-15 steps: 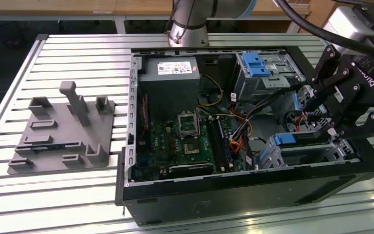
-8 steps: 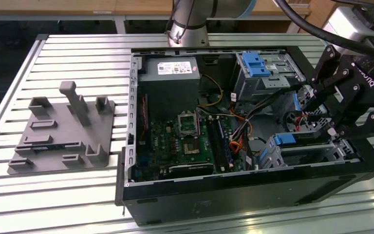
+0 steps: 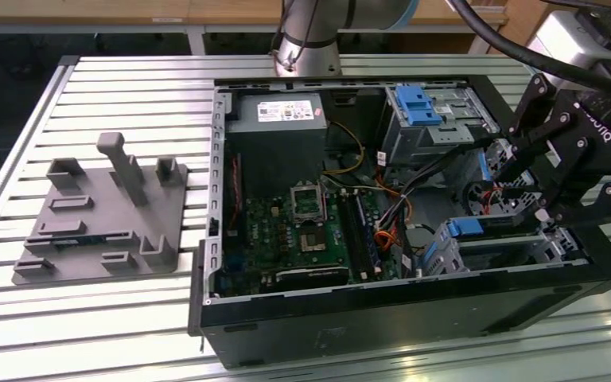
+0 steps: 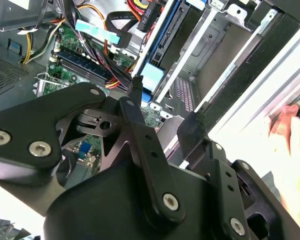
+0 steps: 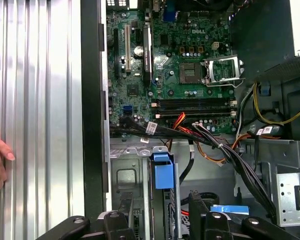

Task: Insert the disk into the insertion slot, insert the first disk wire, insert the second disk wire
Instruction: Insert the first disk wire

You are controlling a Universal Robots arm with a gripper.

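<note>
The disk (image 3: pixel 496 241), silver in its blue carrier, lies inside the insertion slot (image 3: pixel 439 259) at the near corner of the open computer case on the exterior view's right. Its blue carrier end (image 5: pixel 162 171) shows in the first wrist view, with the slot's silver sheet metal (image 5: pixel 126 176) beside it. My gripper (image 3: pixel 523 203) hovers just above this cage. It (image 4: pixel 162 102) stands open, with nothing between its black fingers (image 4: pixel 136 100). A bundle of black, red and orange wires (image 5: pixel 210 140) runs across the case beside the slot. In the second wrist view, a black connector (image 4: pixel 149 15) sits near the disk's blue edge (image 4: pixel 166 35).
A taller silver cage with a blue clip (image 3: pixel 425 107) stands at the case's far side. The green motherboard (image 3: pixel 295 231) covers part of the case floor. A grey fixture (image 3: pixel 104 215) sits on the slatted table at the exterior view's left. A person's hand (image 4: pixel 290 132) rests outside the case wall.
</note>
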